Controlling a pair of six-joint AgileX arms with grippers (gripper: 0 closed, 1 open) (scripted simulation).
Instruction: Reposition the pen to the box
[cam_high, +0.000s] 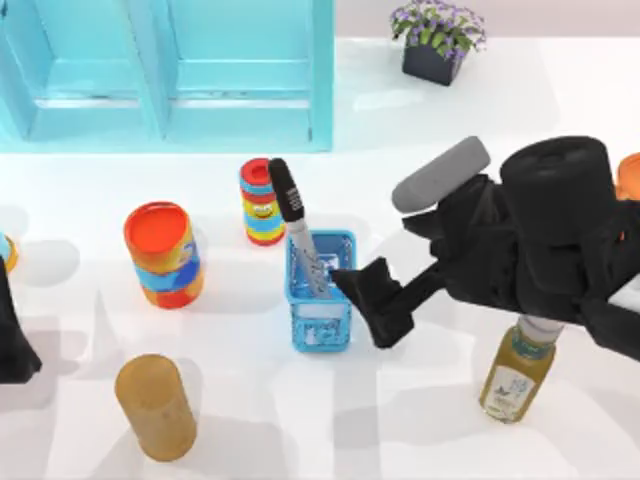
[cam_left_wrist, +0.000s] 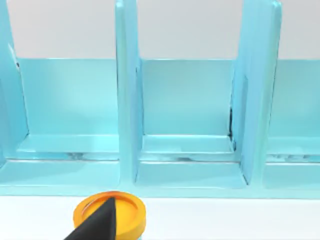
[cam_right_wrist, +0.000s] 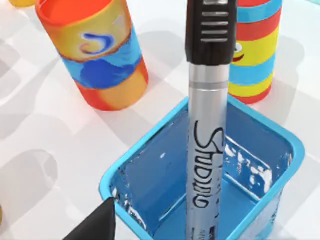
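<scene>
The pen (cam_high: 297, 232) has a black cap and a silver barrel. It stands tilted inside the blue box (cam_high: 320, 332) near the table's middle, cap end up and leaning toward the back. In the right wrist view the pen (cam_right_wrist: 207, 125) rises from the box (cam_right_wrist: 131, 159) with nothing gripping it. My right gripper (cam_high: 368, 308) is open just right of the box, and one of its fingertips (cam_right_wrist: 97, 225) sits at the box rim. My left gripper (cam_high: 14, 348) is parked open at the table's left edge.
A striped can (cam_high: 261, 203) stands behind the box and an orange and blue can (cam_high: 163, 255) to its left. An amber cylinder (cam_high: 155, 407) is front left and a bottle (cam_high: 515, 375) front right. A teal shelf (cam_high: 170, 70) and a plant pot (cam_high: 435, 45) line the back.
</scene>
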